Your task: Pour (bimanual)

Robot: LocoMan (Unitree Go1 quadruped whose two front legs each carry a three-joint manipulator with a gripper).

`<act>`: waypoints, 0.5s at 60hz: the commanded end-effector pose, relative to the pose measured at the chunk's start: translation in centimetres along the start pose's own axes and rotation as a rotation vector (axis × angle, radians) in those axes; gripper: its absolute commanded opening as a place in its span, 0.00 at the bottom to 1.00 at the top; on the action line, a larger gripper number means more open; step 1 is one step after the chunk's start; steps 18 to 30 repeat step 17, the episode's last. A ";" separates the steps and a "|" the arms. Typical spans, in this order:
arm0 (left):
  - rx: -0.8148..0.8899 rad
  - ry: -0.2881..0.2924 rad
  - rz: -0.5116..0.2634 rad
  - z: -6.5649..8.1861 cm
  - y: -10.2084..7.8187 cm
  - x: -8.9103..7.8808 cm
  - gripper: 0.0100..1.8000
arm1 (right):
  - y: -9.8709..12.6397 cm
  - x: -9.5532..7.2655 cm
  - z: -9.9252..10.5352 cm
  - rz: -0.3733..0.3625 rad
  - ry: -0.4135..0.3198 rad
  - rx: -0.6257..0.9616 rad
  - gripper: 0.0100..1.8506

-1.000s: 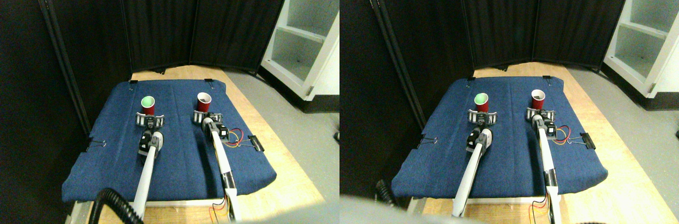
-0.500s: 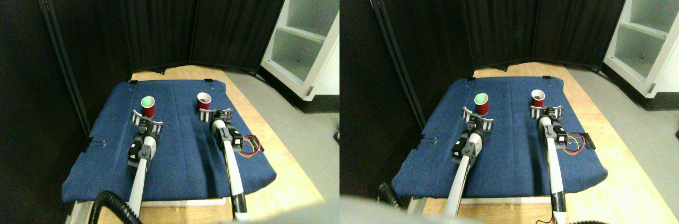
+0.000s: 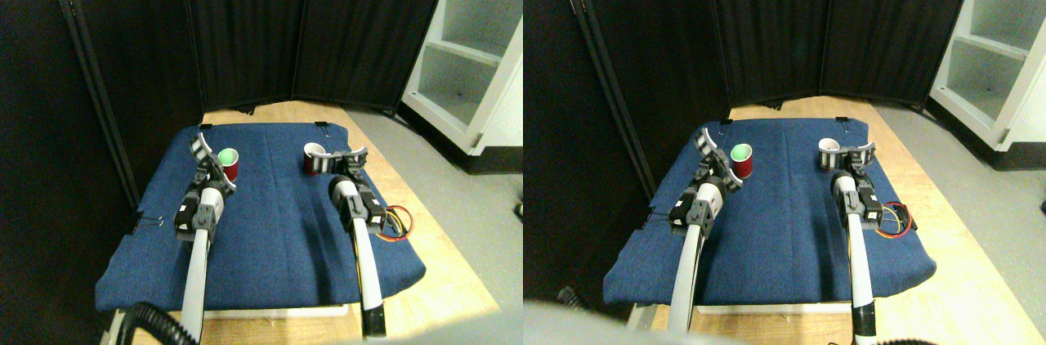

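Two red cups stand upright on the blue cloth [image 3: 278,222]. The left cup [image 3: 229,163] holds a green ball. The right cup [image 3: 312,158] shows a white inside. My left gripper [image 3: 209,163] is open and turned on its side, just left of the left cup, with its striped fingers [image 3: 199,147] spread beside the cup rather than around it. Just right of the right cup, my right gripper [image 3: 341,157] is open, its near finger raised in front of the cup. Neither gripper holds anything.
Black folding screens [image 3: 245,26] close off the back and left. A white shelf unit [image 3: 466,59] stands at the right on grey floor. Binder clips [image 3: 148,221] pin the cloth to the wooden board [image 3: 458,280]. Coloured wires [image 3: 398,224] loop beside the right arm.
Both grippers moved forward from in front of the cups and swung outward: the left one now sits left of its cup, the right one right of its cup. The cups stayed put.
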 end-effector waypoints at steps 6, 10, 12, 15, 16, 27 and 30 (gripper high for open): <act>0.366 -0.076 -0.171 1.4 -1.3 0.4 0.83 | 2.0 0.1 -0.6 0.210 -0.102 -0.309 0.70; 0.439 -0.084 -0.197 1.3 -1.3 0.5 0.80 | 2.2 0.1 -0.9 0.281 -0.121 -0.388 0.70; 0.481 -0.101 -0.223 1.2 -1.3 0.6 0.78 | 2.2 0.1 -1.0 0.308 -0.114 -0.453 0.70; 0.525 -0.127 -0.235 1.0 -1.3 0.9 0.71 | 2.1 0.2 -1.2 0.420 -0.156 -0.650 0.69; 0.535 -0.128 -0.238 0.9 -1.2 1.0 0.69 | 2.0 0.3 -1.3 0.462 -0.170 -0.744 0.69; 0.556 -0.129 -0.237 0.8 -1.1 1.1 0.67 | 1.9 0.5 -1.4 0.499 -0.163 -0.797 0.69; 0.556 -0.129 -0.237 0.8 -1.1 1.1 0.67 | 1.9 0.5 -1.4 0.499 -0.163 -0.797 0.69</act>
